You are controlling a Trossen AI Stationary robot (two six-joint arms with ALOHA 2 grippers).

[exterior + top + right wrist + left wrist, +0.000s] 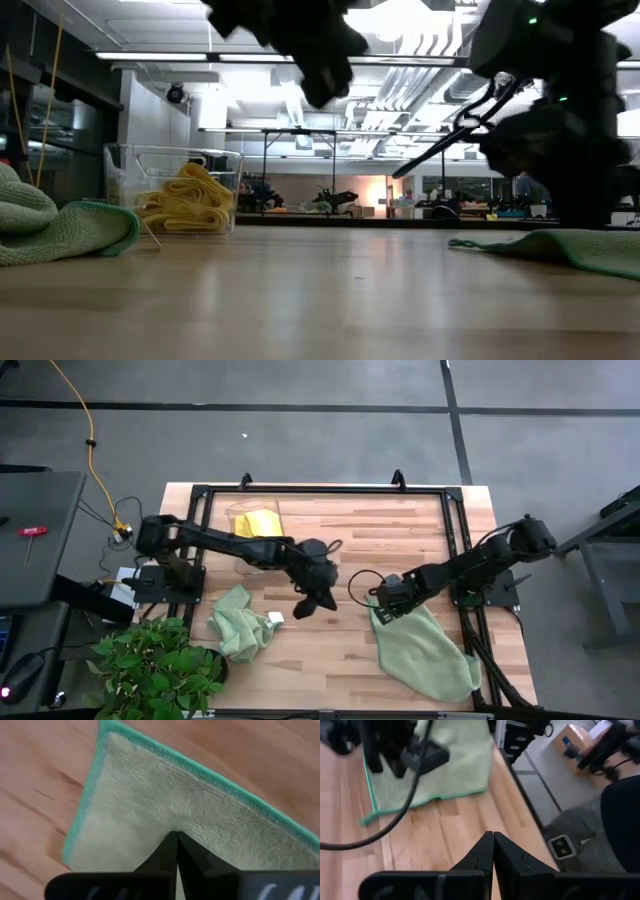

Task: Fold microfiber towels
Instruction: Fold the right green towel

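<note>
A pale green towel (425, 652) lies spread on the table's right half, and my right gripper (384, 603) stands shut on it near its far left corner (103, 729). My left gripper (306, 605) hangs shut over bare wood at the table's middle with nothing in it; its closed fingertips (493, 839) show above the boards. A second green towel (240, 623) lies crumpled on the table at near left. Folded yellow towels (256, 522) sit in a clear bin (122, 180) at the far side. My right gripper pinches the green towel a little inside its far left corner, where the cloth puckers at the fingertips (176, 824). The fingers come steeply from above. One layer or several, I cannot tell. The towel lies flat on the table.
A leafy plant (155, 665) stands off the table's near left corner. A black frame rail (320, 490) runs around the table's far and side edges. Bare wood lies between the two green towels.
</note>
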